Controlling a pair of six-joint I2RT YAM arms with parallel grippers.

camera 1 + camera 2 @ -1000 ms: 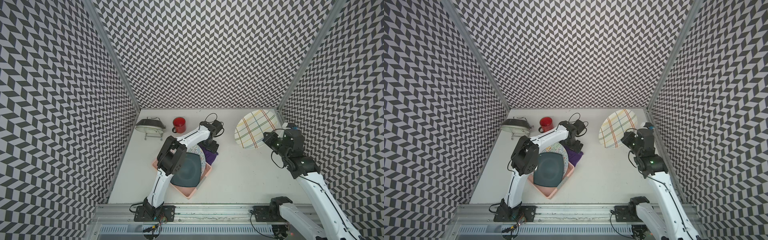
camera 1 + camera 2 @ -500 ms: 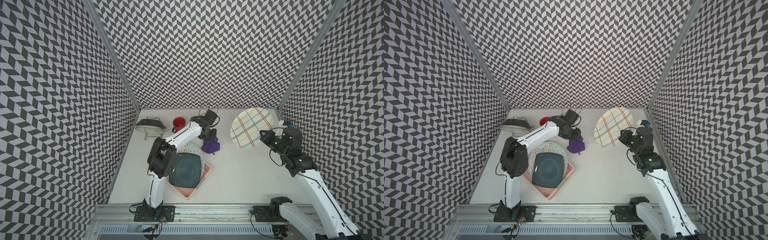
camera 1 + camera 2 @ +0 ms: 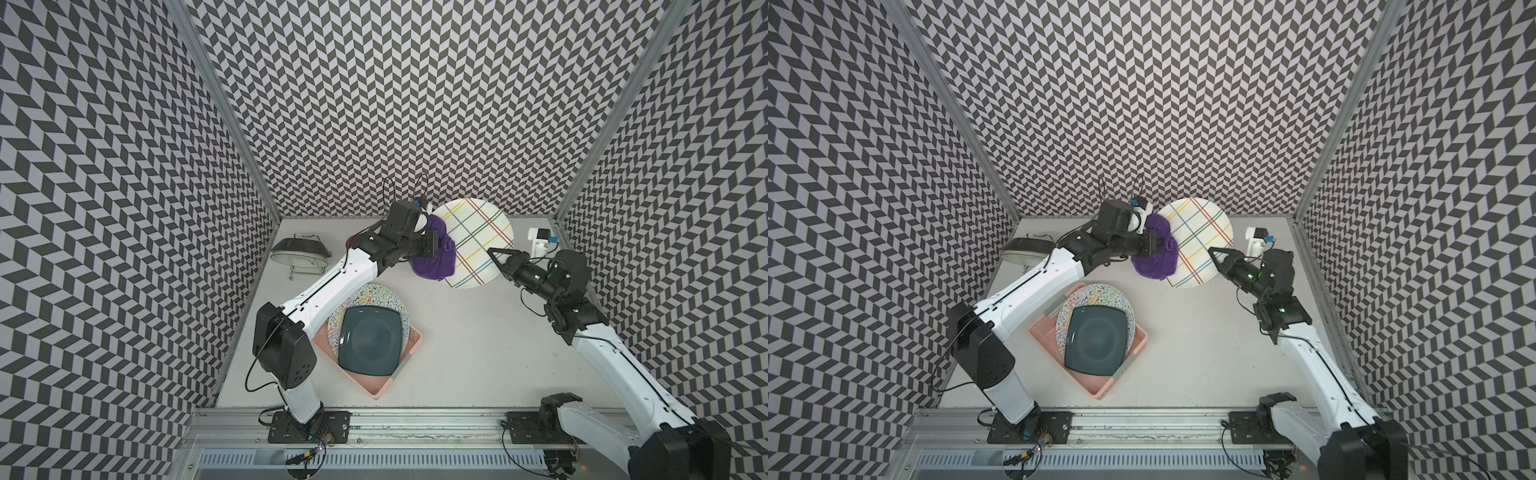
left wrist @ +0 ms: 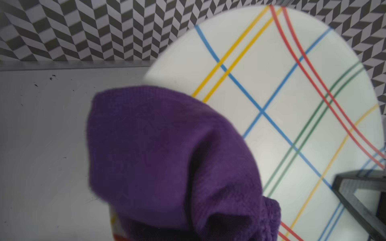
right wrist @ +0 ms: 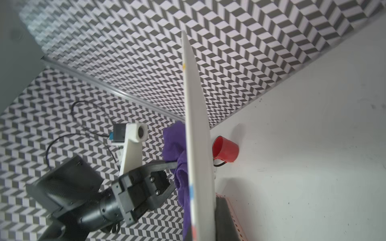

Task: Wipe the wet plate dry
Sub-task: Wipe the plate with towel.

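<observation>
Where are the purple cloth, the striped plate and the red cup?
purple cloth [image 3: 432,259], top view, hanging lower fold.
striped plate [image 3: 482,232], top view, bare face.
red cup [image 5: 226,150], right wrist view, outer wall.

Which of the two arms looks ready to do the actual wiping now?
The left. Its gripper already holds the purple cloth against the striped plate. The right gripper is busy clamping that plate's edge, holding it tilted up.

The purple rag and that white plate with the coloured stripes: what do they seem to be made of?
The purple rag looks like soft knitted or terry cloth: matte, with a fine ribbed weave, slumping in folds. The white round plate with coloured stripes looks like glazed ceramic or melamine: smooth, faintly glossy, and thin and rigid when seen edge-on. The pictures cannot settle which.
</observation>
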